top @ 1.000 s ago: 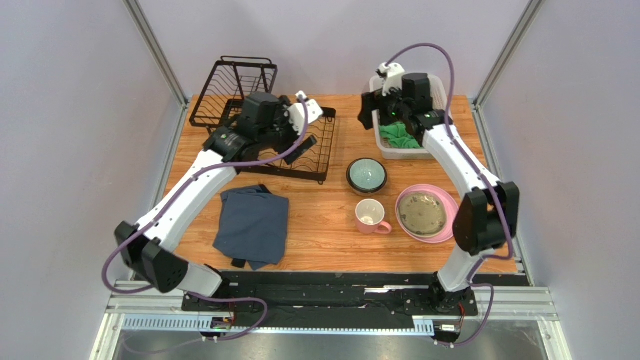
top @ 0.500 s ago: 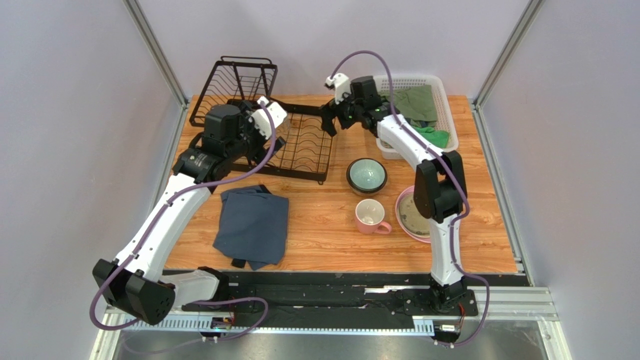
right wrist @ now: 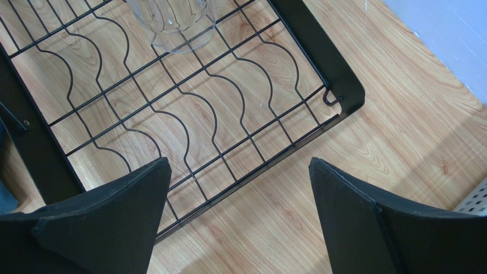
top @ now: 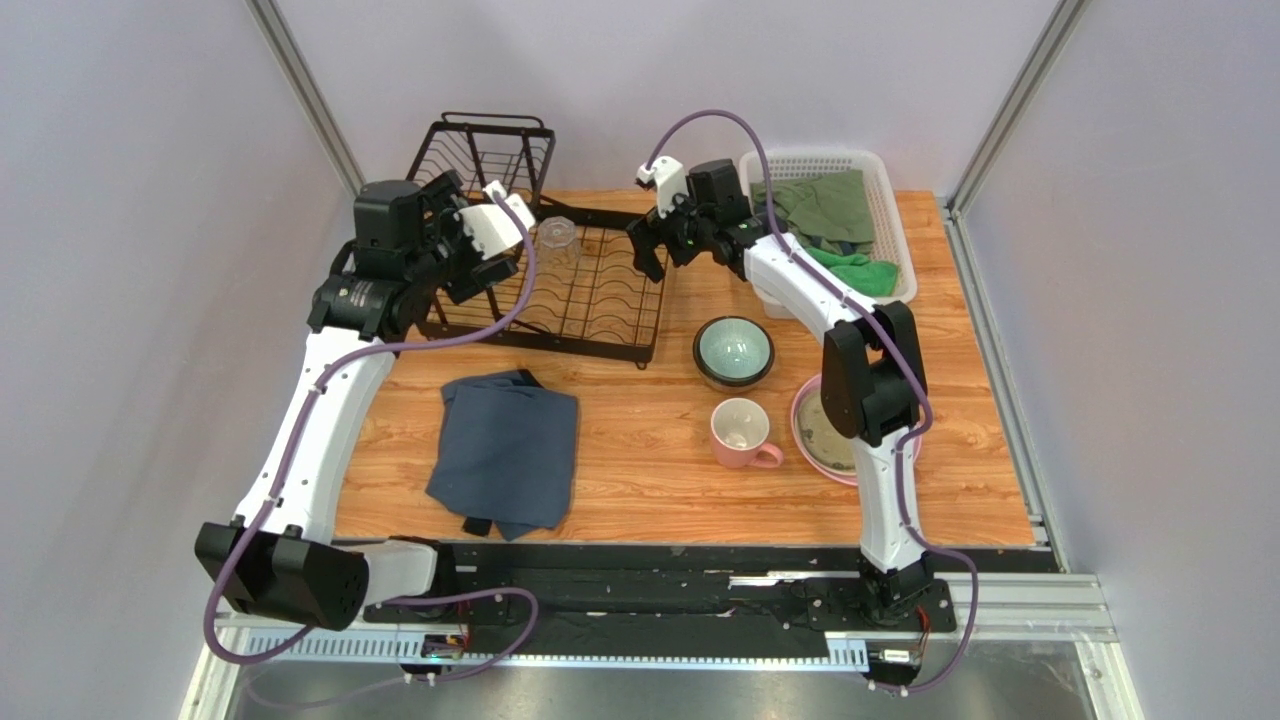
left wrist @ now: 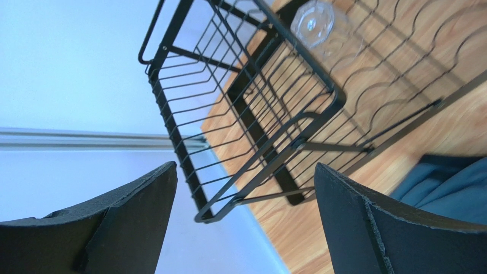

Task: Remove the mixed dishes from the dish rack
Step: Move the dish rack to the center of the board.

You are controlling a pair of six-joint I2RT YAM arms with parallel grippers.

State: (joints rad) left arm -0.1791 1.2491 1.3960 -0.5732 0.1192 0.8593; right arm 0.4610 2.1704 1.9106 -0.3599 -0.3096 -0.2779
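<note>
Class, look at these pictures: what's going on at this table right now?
A black wire dish rack is being unloaded. Only a clear drinking glass is left in it. The left gripper and right gripper hover open by the rack, holding nothing. The teal-lined dark bowl and pink mug sit on the wooden table.

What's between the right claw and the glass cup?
Only the dish rack's bare wavy wires lie between the right gripper and the glass; the right wrist view shows it.
</note>
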